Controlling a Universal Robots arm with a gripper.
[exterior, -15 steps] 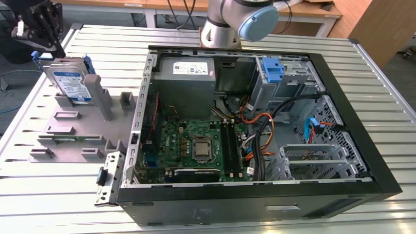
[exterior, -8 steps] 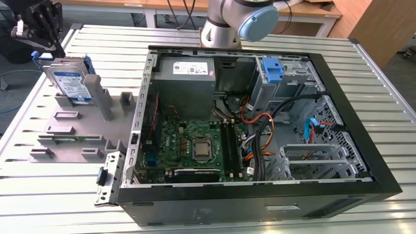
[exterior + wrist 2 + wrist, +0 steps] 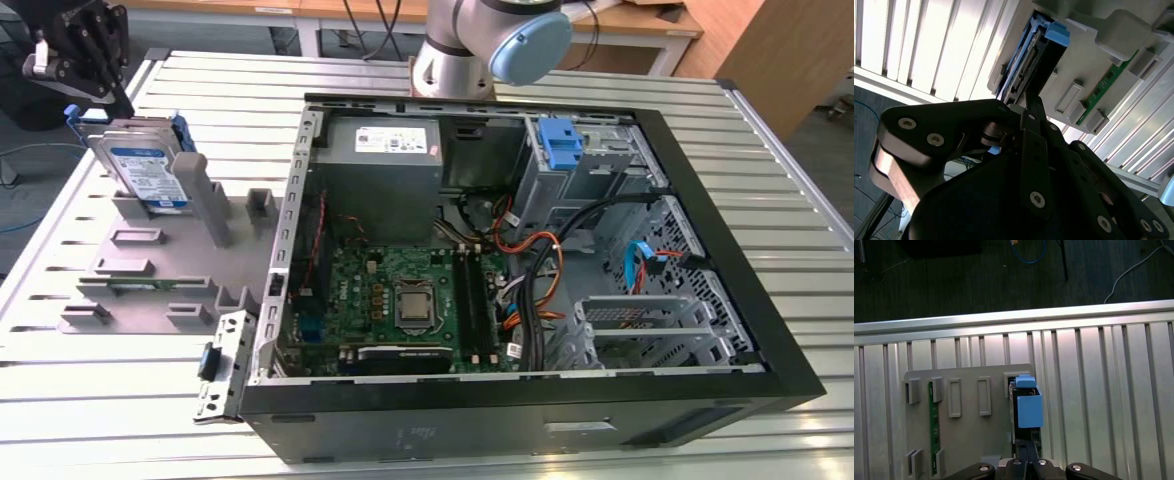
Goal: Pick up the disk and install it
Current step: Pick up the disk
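One open black metal computer case (image 3: 507, 405), green motherboard (image 3: 387, 290) inside. Beside it, one grey moulded plastic rack (image 3: 147, 295) on ribbed aluminium table (image 3: 107, 410). One disk (image 3: 144, 168), flat silver rectangle in blue frame, upright at rack's far end. One black gripper (image 3: 1028, 454) just above it (fingers pressed together).

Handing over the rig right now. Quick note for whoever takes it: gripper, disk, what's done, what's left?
Gripper: shut, holding nothing. It hangs over the disk's upper end and shows no gap to it in the exterior view.
Disk: stands on edge in the grey holder on the slatted table, at the exterior view's left of the open computer case.
Done: gripper lined up over the disk.
Left: disk not yet picked up and not yet in the case.
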